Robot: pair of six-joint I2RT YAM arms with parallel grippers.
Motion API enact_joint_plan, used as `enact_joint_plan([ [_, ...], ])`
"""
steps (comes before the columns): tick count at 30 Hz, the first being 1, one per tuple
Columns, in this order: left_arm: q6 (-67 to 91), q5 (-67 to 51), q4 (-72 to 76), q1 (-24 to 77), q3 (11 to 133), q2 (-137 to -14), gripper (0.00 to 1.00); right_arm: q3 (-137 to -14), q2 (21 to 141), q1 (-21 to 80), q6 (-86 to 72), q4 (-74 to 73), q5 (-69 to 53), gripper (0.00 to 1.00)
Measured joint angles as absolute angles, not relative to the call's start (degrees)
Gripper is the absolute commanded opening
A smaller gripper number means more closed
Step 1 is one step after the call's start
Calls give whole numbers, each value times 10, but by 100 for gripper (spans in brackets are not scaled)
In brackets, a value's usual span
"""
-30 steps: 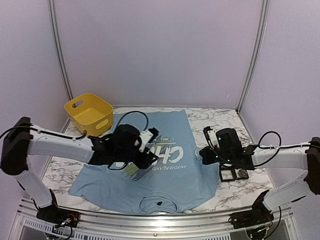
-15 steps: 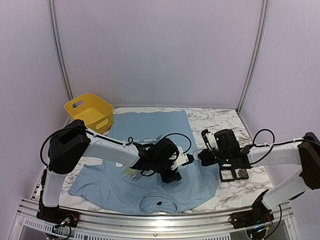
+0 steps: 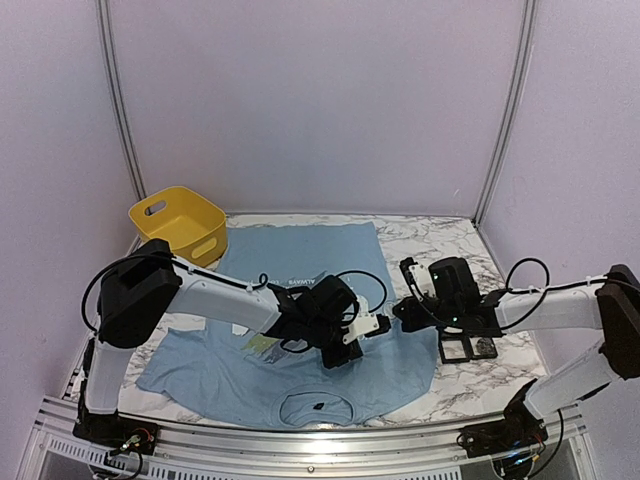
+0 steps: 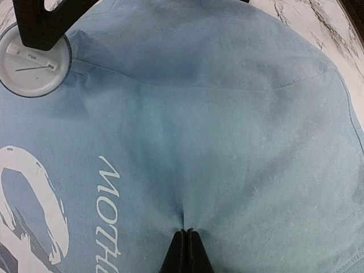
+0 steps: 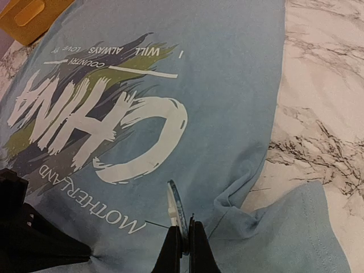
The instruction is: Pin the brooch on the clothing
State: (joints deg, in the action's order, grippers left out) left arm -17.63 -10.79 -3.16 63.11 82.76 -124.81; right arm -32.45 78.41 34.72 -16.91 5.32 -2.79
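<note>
The clothing (image 3: 400, 362), a light blue T-shirt with white "CHINA" lettering, lies flat on the marble table. My left gripper (image 4: 187, 232) is shut and pinches a small crease of the shirt (image 4: 227, 142) beside the small white text. In the top view it (image 3: 370, 326) sits at the shirt's middle right. My right gripper (image 5: 185, 224) is shut on the brooch (image 5: 175, 209), a round white disc seen edge-on, its thin pin pointing left just above the fabric (image 5: 227, 85). The left wrist view shows the brooch's white back (image 4: 34, 71) a short way ahead of my left fingertips.
A yellow basket (image 3: 180, 226) stands at the back left, just off the shirt. A small black stand (image 3: 466, 347) rests on the marble table (image 3: 450, 250) right of the shirt. A folded sleeve (image 5: 244, 199) lies beside my right gripper.
My left arm swung from the shirt's middle to its middle right, and its jaws closed on a pinch of fabric. My right gripper edged slightly left with the brooch.
</note>
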Motion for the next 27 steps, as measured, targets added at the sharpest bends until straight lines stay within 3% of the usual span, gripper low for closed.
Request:
enact_joint_plan([
  [13,-143,-200,-31,598,820,-1241,0,-252,781,350,-53,209,-101,0],
  [27,-109,-277,-4,570,786,-1205,0,-164,825,429,108,440,-85,0],
])
